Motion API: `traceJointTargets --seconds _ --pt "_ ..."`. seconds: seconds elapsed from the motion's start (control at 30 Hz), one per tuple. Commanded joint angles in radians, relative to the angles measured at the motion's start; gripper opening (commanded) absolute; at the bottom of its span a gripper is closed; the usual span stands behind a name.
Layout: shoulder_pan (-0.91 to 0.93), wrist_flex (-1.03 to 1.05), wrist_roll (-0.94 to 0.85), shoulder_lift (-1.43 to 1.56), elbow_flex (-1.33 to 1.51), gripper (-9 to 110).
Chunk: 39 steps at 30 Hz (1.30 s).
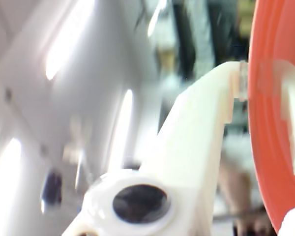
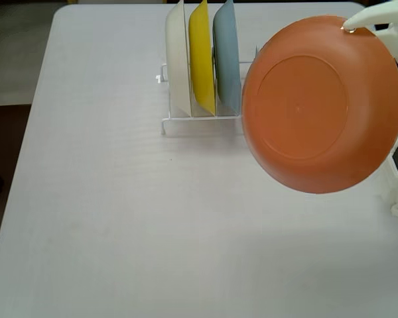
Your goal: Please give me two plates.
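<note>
Four plates are before you: one orange plate (image 2: 322, 106) held up off the table (image 2: 119, 218), and three standing on edge in the white wire rack (image 2: 199, 120), namely one white plate (image 2: 178, 59), one yellow plate (image 2: 201, 56) and one light blue plate (image 2: 227, 56). You can read no writing anywhere. Your claw (image 2: 350, 28) pinches the orange plate's upper rim at the fixed view's right edge; the blurred wrist view shows a white finger (image 1: 201, 128) against that rim (image 1: 268, 123).
</note>
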Motion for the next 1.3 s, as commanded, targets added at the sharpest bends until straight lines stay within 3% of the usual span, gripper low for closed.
traceJointTargets --seconds 0.0,0.5,1.27 --pt "-0.074 -0.178 -0.037 -0.003 0.038 -1" --pt "-0.112 -0.684 -0.284 -0.135 0.147 -1" --pt "-0.112 -0.962 -0.367 -0.156 0.319 0"
